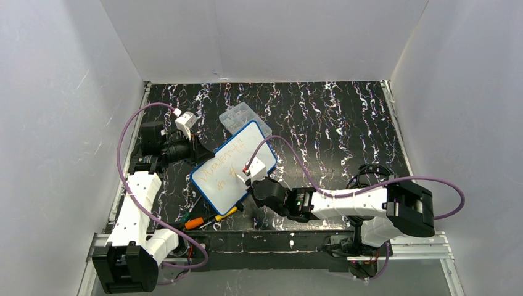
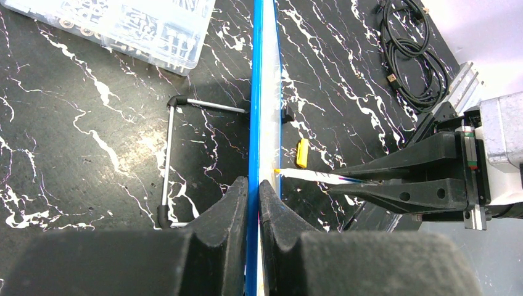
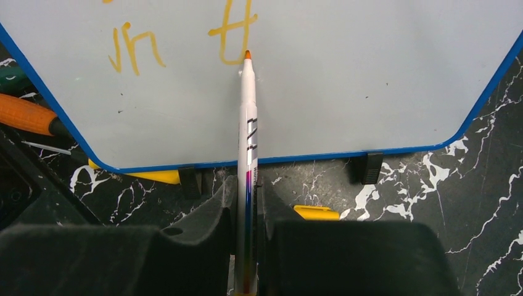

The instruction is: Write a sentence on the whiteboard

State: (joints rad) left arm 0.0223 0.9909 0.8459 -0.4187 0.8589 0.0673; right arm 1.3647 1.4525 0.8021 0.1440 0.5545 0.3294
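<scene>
Clamping whiteboard [image 1: 243, 145] by its rim with left hand [image 2: 253, 185] to steady it tilted on tabletop [image 1: 333, 123], pinching marker [image 3: 248, 117] in right hand [image 3: 247, 185], tip against second line of sentence [image 1: 222, 168] (lettering apparently unfinished, more strokes likely).

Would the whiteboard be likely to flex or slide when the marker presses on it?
Likely stiff: edge-on, the whiteboard looks straight. Thin, so probably light; it might slide under the marker if the left gripper released its rim.
</scene>
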